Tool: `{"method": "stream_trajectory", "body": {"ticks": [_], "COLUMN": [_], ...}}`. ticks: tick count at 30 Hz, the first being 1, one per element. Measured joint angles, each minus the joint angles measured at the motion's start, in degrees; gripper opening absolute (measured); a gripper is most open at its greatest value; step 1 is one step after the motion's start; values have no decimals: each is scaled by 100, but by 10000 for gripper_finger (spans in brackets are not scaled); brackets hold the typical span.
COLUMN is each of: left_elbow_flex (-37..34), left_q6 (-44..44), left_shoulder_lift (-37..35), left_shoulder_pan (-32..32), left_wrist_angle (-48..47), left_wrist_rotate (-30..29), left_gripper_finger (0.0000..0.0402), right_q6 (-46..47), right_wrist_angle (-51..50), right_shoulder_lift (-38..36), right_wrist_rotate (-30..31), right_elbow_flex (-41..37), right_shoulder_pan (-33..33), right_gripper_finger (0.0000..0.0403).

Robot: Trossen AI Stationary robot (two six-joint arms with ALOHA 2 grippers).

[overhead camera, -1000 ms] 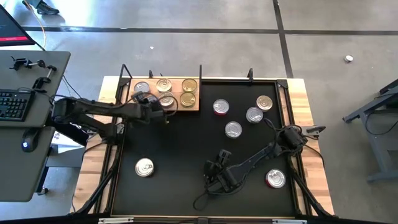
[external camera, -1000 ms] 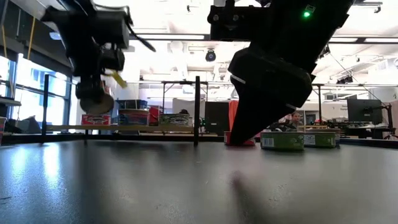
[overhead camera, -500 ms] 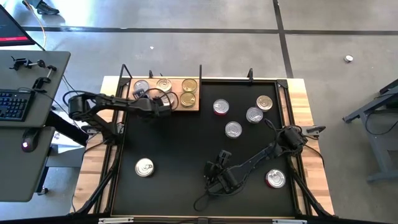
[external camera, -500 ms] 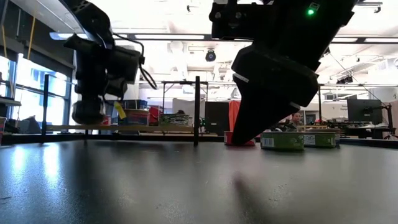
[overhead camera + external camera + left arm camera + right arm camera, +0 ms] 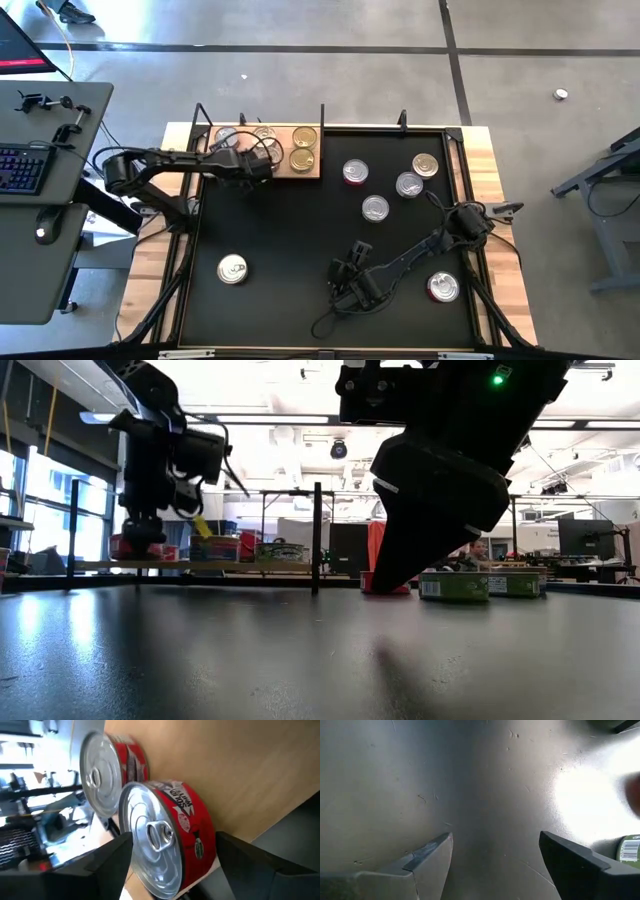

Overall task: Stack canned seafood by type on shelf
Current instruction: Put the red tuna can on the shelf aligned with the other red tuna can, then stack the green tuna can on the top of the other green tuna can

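At the upper left of the high view, the left gripper (image 5: 262, 160) hangs over the flat light-brown wooden shelf (image 5: 312, 168), fingers spread either side of a red-sided round tin with a silver pull-tab lid (image 5: 165, 837) — let go, resting on the board just beside a matching red tin (image 5: 107, 772), type with type

The right gripper (image 5: 345, 280) waits low at centre, fingers apart and empty — loose tins (image 5: 375, 208) lie at upper right
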Motion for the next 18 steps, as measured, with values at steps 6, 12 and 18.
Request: {"method": "stream_trajectory", "body": {"ticks": [6,12,18], "left_elbow_flex": [26,26,26], "left_q6": [-190,-330,-776], "left_shoulder_lift": [-338,-643,-1240], "left_shoulder_pan": [3,-17,-415], "left_wrist_angle": [-57,-280,-231], "left_wrist_rotate": [144,165,165], "left_gripper_finger": [277,277,278], "right_q6": [-169,-302,-96], "right_wrist_angle": [7,19,-379], "right_shoulder_lift": [0,0,-90], "right_wrist_rotate": [17,117,558], "right_elbow_flex": [0,0,0], "right_shoulder_pan": [80,367,617], "right_gripper_finger": [291,291,291]}}
